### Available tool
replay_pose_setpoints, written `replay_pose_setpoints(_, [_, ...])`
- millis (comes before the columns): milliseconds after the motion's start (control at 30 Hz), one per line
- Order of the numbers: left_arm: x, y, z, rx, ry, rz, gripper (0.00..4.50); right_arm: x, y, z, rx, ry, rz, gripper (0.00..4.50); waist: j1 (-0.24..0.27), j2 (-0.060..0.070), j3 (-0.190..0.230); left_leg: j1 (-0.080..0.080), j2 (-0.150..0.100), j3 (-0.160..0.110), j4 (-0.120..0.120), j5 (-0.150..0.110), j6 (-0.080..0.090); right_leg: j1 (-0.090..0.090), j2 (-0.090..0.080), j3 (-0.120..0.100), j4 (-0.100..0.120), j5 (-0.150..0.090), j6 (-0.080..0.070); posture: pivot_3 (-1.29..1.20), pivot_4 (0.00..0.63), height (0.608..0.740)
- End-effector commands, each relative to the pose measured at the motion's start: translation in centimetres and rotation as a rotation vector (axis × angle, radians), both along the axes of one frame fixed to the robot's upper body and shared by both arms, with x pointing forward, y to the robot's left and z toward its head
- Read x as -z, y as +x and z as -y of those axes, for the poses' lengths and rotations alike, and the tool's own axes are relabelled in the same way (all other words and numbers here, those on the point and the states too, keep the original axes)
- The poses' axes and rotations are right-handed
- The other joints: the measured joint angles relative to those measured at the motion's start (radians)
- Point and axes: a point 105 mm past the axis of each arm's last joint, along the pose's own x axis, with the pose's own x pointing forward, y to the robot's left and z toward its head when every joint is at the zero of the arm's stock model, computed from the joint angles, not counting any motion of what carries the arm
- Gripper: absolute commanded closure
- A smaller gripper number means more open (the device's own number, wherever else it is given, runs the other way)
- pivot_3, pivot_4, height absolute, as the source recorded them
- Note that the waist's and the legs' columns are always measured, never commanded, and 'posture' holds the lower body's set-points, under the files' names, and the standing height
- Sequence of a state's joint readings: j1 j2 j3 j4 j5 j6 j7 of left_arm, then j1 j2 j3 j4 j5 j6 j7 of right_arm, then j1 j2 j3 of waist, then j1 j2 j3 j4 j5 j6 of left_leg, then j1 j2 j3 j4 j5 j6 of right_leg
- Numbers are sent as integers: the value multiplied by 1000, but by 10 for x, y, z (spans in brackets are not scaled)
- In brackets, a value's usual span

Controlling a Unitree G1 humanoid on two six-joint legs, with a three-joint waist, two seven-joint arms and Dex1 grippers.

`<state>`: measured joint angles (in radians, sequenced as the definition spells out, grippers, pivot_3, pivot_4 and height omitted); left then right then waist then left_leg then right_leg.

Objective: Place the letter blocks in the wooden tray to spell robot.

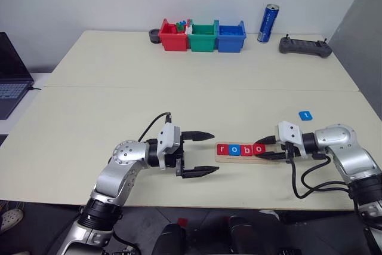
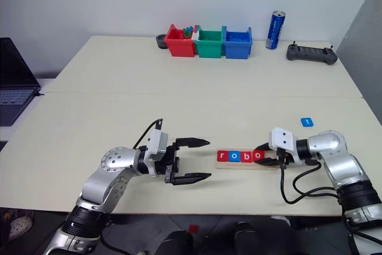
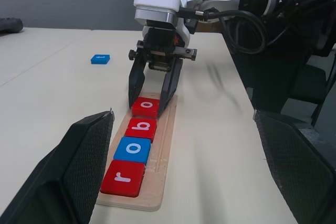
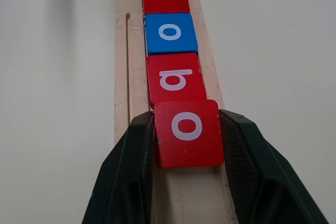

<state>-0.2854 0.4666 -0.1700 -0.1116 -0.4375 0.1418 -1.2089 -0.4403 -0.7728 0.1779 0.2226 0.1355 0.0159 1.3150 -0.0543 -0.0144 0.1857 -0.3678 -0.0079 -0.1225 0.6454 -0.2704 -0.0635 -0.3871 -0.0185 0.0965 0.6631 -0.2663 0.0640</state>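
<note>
Now | right gripper (image 4: 186, 145) grasps red "o" block (image 4: 186, 132) over wooden tray (image 4: 122, 51) | left gripper (image 1: 200, 153) spread

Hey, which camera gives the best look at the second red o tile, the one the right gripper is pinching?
The right wrist view: the red o tile sits large between the right gripper fingers, letter clear. The left wrist view shows it smaller and farther off between those fingers. Both eye views show it tiny at the row's end.
</note>
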Motion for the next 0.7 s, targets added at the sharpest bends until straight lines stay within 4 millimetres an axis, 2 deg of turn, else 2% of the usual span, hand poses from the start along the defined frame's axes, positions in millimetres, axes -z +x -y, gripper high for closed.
replay_pose_setpoints(33, [-9,-2,0,7,-13,44,0,-7,2,-2,-22,-5,37,3049,0,0,0,0,0,0,0,0,0,0,0,0,0,0,0,0,150,740])
replay_pose_setpoints(67, [-9,-3,0,8,-12,44,0,-7,2,-2,-23,-5,36,3049,0,0,0,0,0,0,0,0,0,0,0,0,0,0,0,0,150,740])
replay_pose_setpoints(367, [-10,-2,0,8,-8,50,0,-7,1,-2,-25,-4,27,14,0,0,0,0,0,0,0,0,0,0,0,0,0,0,0,0,150,740])
replay_pose_setpoints(533, [-9,-2,-1,9,-7,51,0,-16,5,1,6,24,37,14,0,0,0,0,0,0,0,0,0,0,0,0,0,0,0,0,150,740])
replay_pose_setpoints(700, [-9,-3,-1,10,-6,50,0,-27,6,15,43,18,50,14,0,0,0,0,0,0,0,0,0,0,0,0,0,0,0,0,150,740])
